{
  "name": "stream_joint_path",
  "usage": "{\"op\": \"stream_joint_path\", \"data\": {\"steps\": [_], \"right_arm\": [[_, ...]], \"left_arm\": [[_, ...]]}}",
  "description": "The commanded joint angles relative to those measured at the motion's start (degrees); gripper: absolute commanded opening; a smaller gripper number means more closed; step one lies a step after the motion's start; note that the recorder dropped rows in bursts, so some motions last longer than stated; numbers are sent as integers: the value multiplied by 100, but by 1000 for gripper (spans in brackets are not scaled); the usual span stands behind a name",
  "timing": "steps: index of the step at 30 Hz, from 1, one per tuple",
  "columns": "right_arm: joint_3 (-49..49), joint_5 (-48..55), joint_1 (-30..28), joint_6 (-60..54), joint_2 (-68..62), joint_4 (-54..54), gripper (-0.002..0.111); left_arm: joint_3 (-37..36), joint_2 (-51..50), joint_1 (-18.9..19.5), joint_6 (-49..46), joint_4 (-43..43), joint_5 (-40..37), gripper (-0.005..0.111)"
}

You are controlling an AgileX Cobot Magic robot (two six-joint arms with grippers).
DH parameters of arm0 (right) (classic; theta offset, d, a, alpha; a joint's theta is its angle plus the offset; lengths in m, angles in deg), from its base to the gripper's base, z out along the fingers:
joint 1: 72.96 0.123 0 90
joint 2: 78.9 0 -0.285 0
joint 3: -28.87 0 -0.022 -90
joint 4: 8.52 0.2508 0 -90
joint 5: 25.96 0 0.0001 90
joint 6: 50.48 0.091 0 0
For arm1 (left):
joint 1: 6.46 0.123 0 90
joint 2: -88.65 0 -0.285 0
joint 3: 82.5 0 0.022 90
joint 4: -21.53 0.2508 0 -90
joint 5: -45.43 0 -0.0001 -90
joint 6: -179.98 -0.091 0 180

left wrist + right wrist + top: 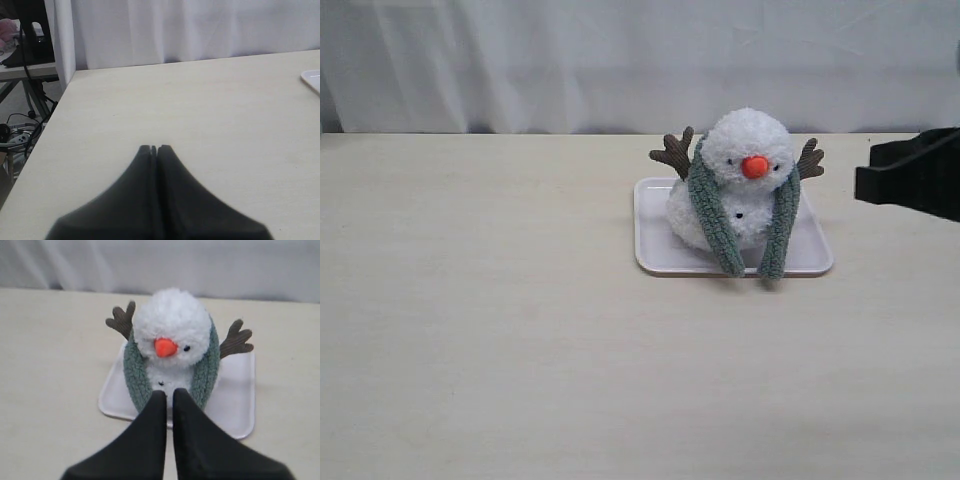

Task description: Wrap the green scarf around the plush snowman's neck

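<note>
The plush snowman sits upright on a white tray, orange nose facing the front. The green scarf lies round the back of its neck, both ends hanging down the front onto the tray's front edge. My right gripper hovers right of the tray, apart from the snowman. In the right wrist view its fingers stand a thin slit apart, empty, pointing at the snowman and scarf. My left gripper is shut and empty over bare table, out of the exterior view.
A white curtain hangs behind the table's far edge. The left wrist view shows the table's side edge, with a stand and cables on the floor beyond it, and a corner of the tray.
</note>
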Motion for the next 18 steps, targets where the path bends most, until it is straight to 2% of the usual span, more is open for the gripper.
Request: {"op": "stream_joint_path", "data": {"steps": [1, 7, 18], "right_arm": [[-37, 423, 5, -19, 918, 97, 4], [-37, 1136, 5, -8, 1915, 547, 4], [-37, 1150, 5, -8, 3162, 547, 4]], "left_arm": [[-15, 18, 8, -2, -13, 67, 0], [-15, 18, 8, -2, -13, 67, 0], [-15, 18, 8, -2, -13, 67, 0]]}}
